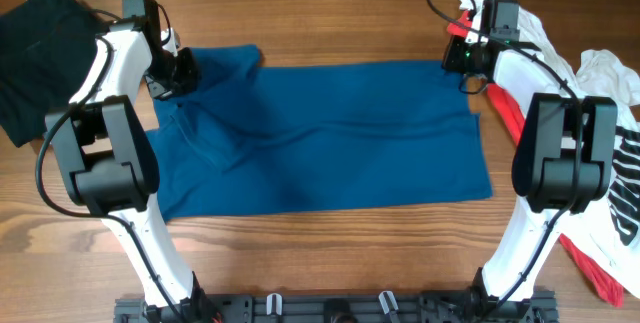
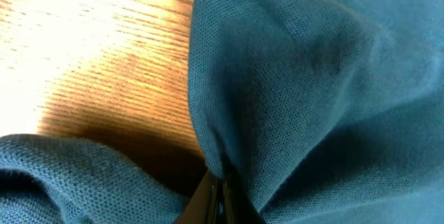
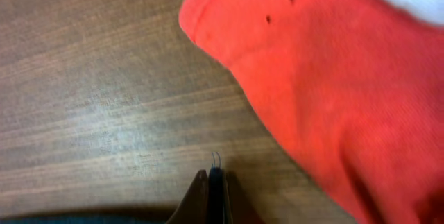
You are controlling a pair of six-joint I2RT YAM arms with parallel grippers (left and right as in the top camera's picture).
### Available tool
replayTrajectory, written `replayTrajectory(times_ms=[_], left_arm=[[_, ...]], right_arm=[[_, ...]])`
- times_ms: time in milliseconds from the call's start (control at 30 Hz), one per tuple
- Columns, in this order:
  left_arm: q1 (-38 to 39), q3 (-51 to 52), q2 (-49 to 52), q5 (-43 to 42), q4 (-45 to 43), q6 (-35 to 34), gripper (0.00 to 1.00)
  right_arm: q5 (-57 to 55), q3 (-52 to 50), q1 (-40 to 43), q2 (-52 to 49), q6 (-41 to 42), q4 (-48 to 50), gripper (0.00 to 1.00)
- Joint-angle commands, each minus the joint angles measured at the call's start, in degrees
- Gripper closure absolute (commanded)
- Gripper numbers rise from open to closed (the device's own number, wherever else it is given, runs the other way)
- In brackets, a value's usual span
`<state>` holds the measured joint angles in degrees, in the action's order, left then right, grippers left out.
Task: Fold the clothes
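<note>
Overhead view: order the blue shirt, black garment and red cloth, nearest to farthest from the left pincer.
1. blue shirt: its corner is pinched in the left pincer.
2. black garment: close by, to the left.
3. red cloth: far across, on the right.

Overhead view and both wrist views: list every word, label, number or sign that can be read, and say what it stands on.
None can be read.
The blue shirt, red cloth and black garment show no print.
The white shirt has dark marks at the right edge of the overhead view, too small and blurred to tell whether they are text.
</note>
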<state>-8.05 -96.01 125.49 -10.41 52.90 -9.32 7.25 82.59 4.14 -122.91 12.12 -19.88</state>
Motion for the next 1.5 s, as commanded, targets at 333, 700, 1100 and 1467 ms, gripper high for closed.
replayTrajectory(times_ms=[333,700,1100,1467], left_arm=[[-3.1,0.3,-12.5,-9.1,9.7,-0.4,0.96],[-7.0,0.3,-17.7,-6.6,18.8,-0.1,0.96],[-10.8,0.5,-19.5,-1.3,27.2,-0.1,0.96],[-11.3,2.5,-19.5,12.0,31.2,-5.8,0.96]], right_arm=[[-8.7,5.2,2.4,11.6,2.3,-21.9,0.96],[-12.0,5.2,2.4,20.7,2.9,-41.1,0.96],[-11.9,5.2,2.4,21.5,2.8,-51.4,0.96],[-12.0,5.0,2.4,21.4,-1.6,-53.6,0.96]])
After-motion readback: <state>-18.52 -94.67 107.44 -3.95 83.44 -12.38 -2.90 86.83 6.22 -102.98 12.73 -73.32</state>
